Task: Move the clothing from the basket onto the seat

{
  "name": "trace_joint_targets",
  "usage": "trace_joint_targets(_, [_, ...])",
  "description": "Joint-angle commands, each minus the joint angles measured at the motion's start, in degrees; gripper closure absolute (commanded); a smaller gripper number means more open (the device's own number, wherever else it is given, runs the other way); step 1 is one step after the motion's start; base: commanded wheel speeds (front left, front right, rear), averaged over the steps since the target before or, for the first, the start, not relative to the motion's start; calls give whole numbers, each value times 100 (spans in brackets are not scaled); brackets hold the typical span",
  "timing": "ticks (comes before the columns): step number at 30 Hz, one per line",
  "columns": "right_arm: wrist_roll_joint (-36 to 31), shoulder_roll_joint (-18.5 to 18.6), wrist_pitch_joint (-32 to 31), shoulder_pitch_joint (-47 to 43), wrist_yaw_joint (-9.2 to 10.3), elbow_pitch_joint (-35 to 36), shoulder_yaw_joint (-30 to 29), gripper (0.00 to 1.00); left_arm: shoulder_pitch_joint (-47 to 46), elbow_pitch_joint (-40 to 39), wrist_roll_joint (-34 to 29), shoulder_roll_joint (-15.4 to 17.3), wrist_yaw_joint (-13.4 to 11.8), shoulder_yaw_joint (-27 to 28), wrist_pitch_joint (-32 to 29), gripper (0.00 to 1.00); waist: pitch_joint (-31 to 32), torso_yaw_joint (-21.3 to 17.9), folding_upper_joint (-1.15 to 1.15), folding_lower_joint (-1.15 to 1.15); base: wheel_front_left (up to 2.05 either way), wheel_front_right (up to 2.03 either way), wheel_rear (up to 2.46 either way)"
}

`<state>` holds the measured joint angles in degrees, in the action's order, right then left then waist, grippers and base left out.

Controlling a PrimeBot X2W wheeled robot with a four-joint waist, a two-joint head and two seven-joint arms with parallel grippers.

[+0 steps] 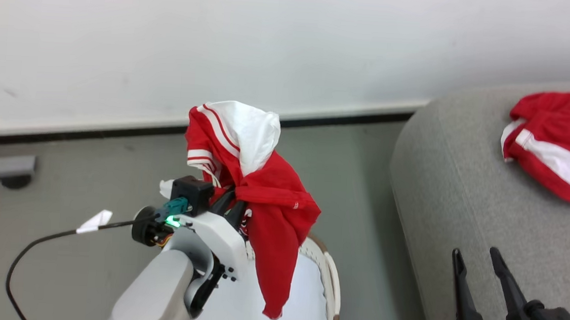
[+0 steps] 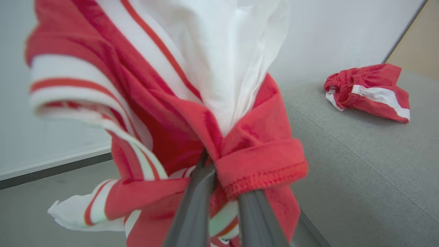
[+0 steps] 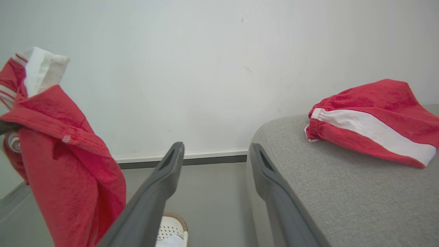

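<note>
A red garment with white stripe trim (image 1: 258, 188) hangs in the air above the basket (image 1: 331, 281), held up by my left gripper (image 1: 230, 201), which is shut on it. In the left wrist view the fingers (image 2: 195, 202) pinch a bunched red fold of that garment (image 2: 178, 103). A second red garment with a white stripe (image 1: 558, 144) lies on the grey seat (image 1: 461, 190) at the right. My right gripper (image 1: 477, 258) is open at the lower right, over the seat's near edge, with nothing between its fingers (image 3: 157, 192).
The basket's brown rim (image 3: 178, 218) and a white pad inside it (image 1: 286, 303) show below the hanging garment. A white wall with a dark baseboard (image 1: 118, 130) runs behind. A black cable (image 1: 47, 242) trails over the grey floor at left.
</note>
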<state>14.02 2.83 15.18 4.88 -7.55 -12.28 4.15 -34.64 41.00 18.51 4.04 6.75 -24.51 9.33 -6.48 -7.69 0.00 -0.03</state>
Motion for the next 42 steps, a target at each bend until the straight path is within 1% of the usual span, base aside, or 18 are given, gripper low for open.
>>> trace_joint_targets(1, [-35,13,-5,-108,13,-23,14,0,127,-147,50,58,-33,29,-38,100,401,143,0,3,0,0,0])
trace_joint_targets(8, [-16,13,-6,-363,13,-89,84,0,634,-1464,207,264,-281,98,-543,100,799,172,0,3,0,0,0])
trace_joint_targets(14, [51,13,-6,-532,13,-120,173,0,1000,-2361,275,444,-481,158,-934,100,1048,190,0,3,0,0,0])
trace_joint_targets(20, [31,13,-5,-548,13,-46,263,0,1218,-3009,289,573,-602,138,-1245,100,1096,204,0,3,0,0,0])
trace_joint_targets(25, [-118,12,-5,-392,13,85,528,0,1333,-3336,316,646,-653,107,-1397,100,1074,216,0,3,0,0,0])
trace_joint_targets(30, [-295,23,-5,-44,13,94,1094,0,1395,-3505,323,657,-671,50,-1465,100,1042,242,0,3,0,0,0])
trace_joint_targets(35, [-149,252,-5,578,13,-99,1860,0,1431,-3579,340,615,-645,-60,-1507,100,1012,258,0,3,0,0,0])
trace_joint_targets(42, [514,459,-113,1589,13,-727,3136,0,1407,-3590,338,551,-569,-240,-1537,100,998,271,0,3,0,0,0])
